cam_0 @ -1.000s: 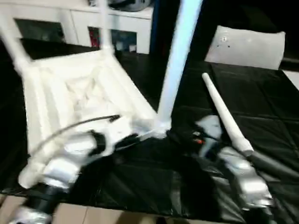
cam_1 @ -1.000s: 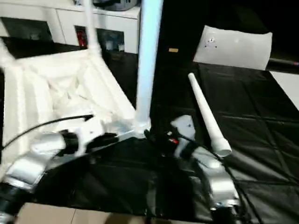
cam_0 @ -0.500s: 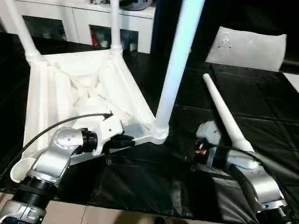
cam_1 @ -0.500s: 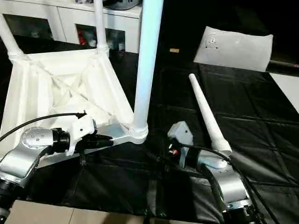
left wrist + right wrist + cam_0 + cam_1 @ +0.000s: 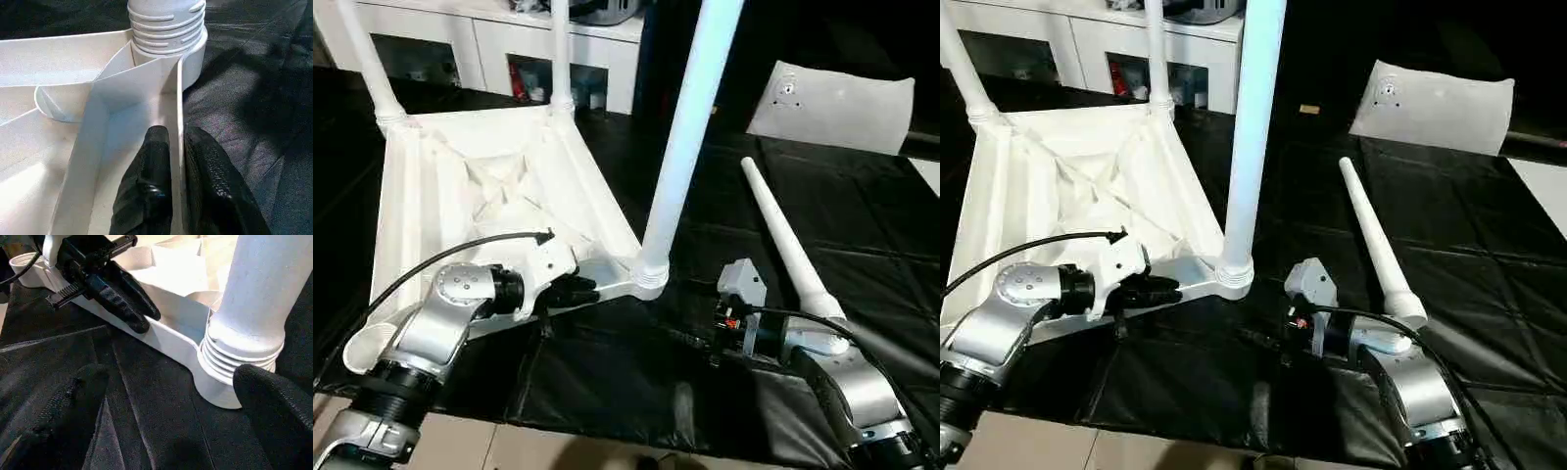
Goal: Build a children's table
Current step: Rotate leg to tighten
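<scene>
The children's table top (image 5: 396, 225) lies upside down on the black mat, ribbed side up. Two legs (image 5: 367, 59) stand in its far sockets. A third leg (image 5: 680, 147) stands in the near right socket (image 5: 168, 29). A loose leg (image 5: 783, 240) lies on the mat to the right. My left gripper (image 5: 578, 291) is shut on the top's near rim just left of that socket; its fingers (image 5: 154, 161) straddle the thin wall. My right gripper (image 5: 1268, 343) is open and low over the mat, just right of the socket, holding nothing.
A whitish panel stands at the back right of the mat. White cabinets (image 5: 499, 44) stand behind the table top. The mat's front edge (image 5: 558, 431) runs close below my forearms, with tan floor beyond it.
The whole picture has steadied and shifted as the head moved. My left gripper stays on the near rim. My right gripper has edged a little closer to the near socket.
</scene>
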### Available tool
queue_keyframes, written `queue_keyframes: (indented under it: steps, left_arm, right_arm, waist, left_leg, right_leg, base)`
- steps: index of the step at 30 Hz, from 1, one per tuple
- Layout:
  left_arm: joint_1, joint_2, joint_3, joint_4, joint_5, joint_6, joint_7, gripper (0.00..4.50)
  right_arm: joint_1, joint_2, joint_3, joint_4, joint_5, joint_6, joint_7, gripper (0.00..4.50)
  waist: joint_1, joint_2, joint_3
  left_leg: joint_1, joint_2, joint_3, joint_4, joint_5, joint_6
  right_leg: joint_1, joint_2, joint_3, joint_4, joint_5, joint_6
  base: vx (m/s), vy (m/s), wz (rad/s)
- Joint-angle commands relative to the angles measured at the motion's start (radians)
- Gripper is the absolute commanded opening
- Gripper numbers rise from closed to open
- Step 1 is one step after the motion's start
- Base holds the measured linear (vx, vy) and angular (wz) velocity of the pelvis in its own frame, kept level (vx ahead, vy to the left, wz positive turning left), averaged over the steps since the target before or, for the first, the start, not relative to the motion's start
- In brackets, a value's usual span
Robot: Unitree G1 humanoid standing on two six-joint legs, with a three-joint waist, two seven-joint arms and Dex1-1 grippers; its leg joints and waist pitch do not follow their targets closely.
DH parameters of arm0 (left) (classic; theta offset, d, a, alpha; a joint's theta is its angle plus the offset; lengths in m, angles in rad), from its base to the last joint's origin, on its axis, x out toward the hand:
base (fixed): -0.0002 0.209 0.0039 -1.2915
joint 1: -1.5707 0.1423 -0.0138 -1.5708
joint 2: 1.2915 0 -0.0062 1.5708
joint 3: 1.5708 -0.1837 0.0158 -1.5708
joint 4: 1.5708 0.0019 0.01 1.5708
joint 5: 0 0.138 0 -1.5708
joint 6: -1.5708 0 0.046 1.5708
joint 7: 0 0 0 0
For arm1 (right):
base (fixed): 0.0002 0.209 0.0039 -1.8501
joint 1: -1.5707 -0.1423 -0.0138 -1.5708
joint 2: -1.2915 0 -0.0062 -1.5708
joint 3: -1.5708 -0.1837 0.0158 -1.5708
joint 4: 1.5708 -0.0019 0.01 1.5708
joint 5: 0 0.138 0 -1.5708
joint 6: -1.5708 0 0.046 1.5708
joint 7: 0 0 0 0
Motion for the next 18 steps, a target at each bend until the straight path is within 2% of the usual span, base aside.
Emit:
queue_keyframes:
  steps: [1,6,7,10,11,12,18]
  left_arm:
    - [0.007,-0.004,-0.026,0.011,0.004,0.050,0.002,0.59]
    - [-0.006,0.002,-0.043,0.020,0.036,0.057,0.011,0.59]
    - [-0.009,0.003,-0.046,0.024,0.040,0.056,0.010,0.59]
    - [-0.011,0.008,-0.051,0.021,0.040,0.066,0.000,0.59]
    - [-0.010,0.012,-0.054,0.012,0.038,0.073,-0.006,0.33]
    - [-0.010,0.013,-0.055,0.009,0.037,0.075,-0.007,0.26]
    - [-0.017,0.013,-0.049,0.006,0.029,0.087,-0.004,0.10]
  right_arm:
    - [-0.002,-0.013,-0.002,-0.010,0.001,0.007,-0.003,4.50]
    - [-0.004,-0.012,-0.001,-0.006,-0.004,0.002,-0.010,4.50]
    - [-0.004,-0.012,-0.001,-0.006,-0.004,0.002,-0.010,4.50]
    - [-0.006,-0.013,-0.003,-0.006,-0.005,0.001,-0.010,4.50]
    - [-0.005,-0.013,-0.005,-0.006,-0.007,-0.002,-0.011,4.50]
    - [-0.005,-0.013,-0.005,-0.006,-0.008,-0.003,-0.012,4.50]
    - [-0.007,-0.013,-0.008,-0.001,-0.010,-0.009,-0.018,4.50]
  waist:
    - [0.003,0.004,-0.046]
    - [0.003,0.003,-0.048]
    - [0.003,0.006,-0.047]
    - [0.002,0.005,-0.046]
    - [0.003,0.006,-0.046]
    - [0.002,0.006,-0.046]
    - [0.001,0.007,-0.048]
  left_leg:
    - [-0.033,0.001,0.021,-0.076,-0.097,0.067]
    - [-0.034,-0.001,0.022,-0.073,-0.070,0.080]
    - [-0.034,-0.002,0.022,-0.073,-0.072,0.080]
    - [-0.033,-0.001,0.022,-0.074,-0.091,0.075]
    - [-0.033,-0.001,0.021,-0.075,-0.095,0.073]
    - [-0.033,-0.001,0.022,-0.075,-0.101,0.070]
    - [-0.033,-0.001,0.021,-0.074,-0.087,0.068]
  right_leg:
    - [0.072,-0.039,0.026,-0.063,-0.314,-0.165]
    - [0.075,-0.037,0.025,-0.059,-0.249,-0.190]
    - [0.076,-0.038,0.025,-0.059,-0.253,-0.189]
    - [0.075,-0.038,0.024,-0.063,-0.289,-0.179]
    - [0.075,-0.038,0.024,-0.064,-0.296,-0.178]
    - [0.074,-0.038,0.024,-0.064,-0.305,-0.173]
    - [0.076,-0.037,0.024,-0.061,-0.269,-0.184]
  base:
    - [0.000,0.000,0.00]
    - [0.000,0.000,0.00]
    - [0.000,0.000,0.00]
    - [0.000,0.000,0.00]
    - [0.000,0.000,0.00]
    - [0.000,0.000,0.00]
    - [0.000,0.000,0.00]
